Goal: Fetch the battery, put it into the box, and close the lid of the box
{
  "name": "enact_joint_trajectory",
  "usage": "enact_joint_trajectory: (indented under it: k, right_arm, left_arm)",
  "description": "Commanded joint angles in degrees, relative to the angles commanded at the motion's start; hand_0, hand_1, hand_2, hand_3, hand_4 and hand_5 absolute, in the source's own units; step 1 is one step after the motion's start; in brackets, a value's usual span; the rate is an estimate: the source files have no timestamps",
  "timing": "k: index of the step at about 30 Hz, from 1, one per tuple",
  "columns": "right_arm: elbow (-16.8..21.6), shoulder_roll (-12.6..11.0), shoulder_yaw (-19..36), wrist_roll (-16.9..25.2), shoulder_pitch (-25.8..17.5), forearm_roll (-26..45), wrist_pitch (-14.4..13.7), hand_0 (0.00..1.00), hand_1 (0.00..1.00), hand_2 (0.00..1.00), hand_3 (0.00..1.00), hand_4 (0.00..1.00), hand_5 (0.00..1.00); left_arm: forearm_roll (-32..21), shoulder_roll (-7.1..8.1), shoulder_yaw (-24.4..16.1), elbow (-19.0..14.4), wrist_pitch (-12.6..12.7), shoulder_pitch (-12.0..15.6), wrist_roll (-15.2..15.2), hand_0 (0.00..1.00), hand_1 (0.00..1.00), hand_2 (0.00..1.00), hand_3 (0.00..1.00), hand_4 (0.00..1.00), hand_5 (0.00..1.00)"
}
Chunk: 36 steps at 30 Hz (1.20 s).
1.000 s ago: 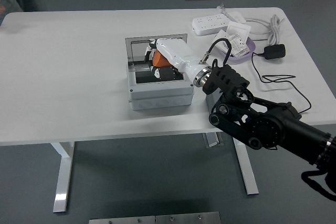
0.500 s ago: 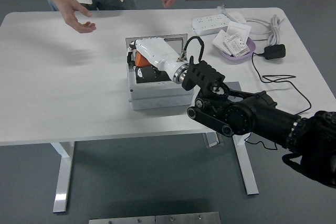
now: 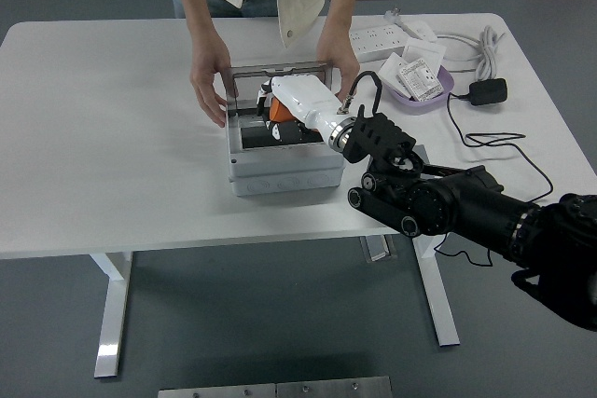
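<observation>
The black right arm reaches from the lower right, its white-shelled robot hand (image 3: 280, 111) down inside the open grey rectangular box (image 3: 284, 172); whether its fingers are open or closed I cannot tell. An orange-and-black battery (image 3: 280, 116) seems to sit beneath it, inside. Lower it flat, then withdraw straight upward. Beyond, a person's hands (image 3: 209, 84) steady the box's raised lid (image 3: 278, 71) on the white tabletop (image 3: 112, 137); grey floor behind.

The right arm (image 3: 448, 207) reaches in up-left, its white hand nearly level (fingers partly hidden), low.
</observation>
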Motion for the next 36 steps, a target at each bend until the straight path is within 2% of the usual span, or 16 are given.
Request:
enact_joint_trajectory:
  k: [13,26,27,32,33,36]
  right_arm:
    - [-0.88,0.0,-2.83,0.65,0.34,3.32,-0.33,0.206,0.193,0.279,0.271,0.002,0.002]
    - [-1.17,0.0,-2.94,0.75,0.3,2.36,2.3,0.249,0.227,0.309,0.305,0.049,0.002]
    - [-1.21,0.0,-2.93,0.81,0.28,2.43,2.28,0.417,0.365,0.494,0.595,0.331,0.17]
    - [-1.3,0.0,-2.74,0.95,0.29,2.61,2.32,0.417,0.365,0.494,0.595,0.331,0.17]
    - [-1.28,0.0,-2.68,0.95,0.31,2.57,2.33,0.647,0.614,0.647,0.74,0.74,0.437]
    - [-1.07,0.0,-2.41,0.95,0.34,2.4,2.32,0.647,0.614,0.647,0.74,0.74,0.437]
  left_arm:
    - [0.09,-0.01,0.29,0.0,0.16,-0.65,-0.13,0.573,0.587,0.504,0.555,0.523,0.002]
    - [-0.2,0.01,0.59,0.0,0.29,-0.6,-0.28,0.573,0.587,0.504,0.555,0.523,0.002]
    - [-0.16,0.03,0.57,0.0,0.29,-0.6,-0.28,0.573,0.587,0.504,0.555,0.523,0.002]
    - [-0.18,0.05,0.54,0.0,0.31,-0.61,-0.32,0.573,0.587,0.504,0.555,0.523,0.002]
    - [-0.1,0.04,0.47,0.0,0.31,-0.62,-0.3,0.573,0.587,0.504,0.555,0.523,0.002]
    - [-0.19,0.02,0.58,0.0,0.28,-0.62,-0.3,0.573,0.587,0.504,0.555,0.523,0.002]
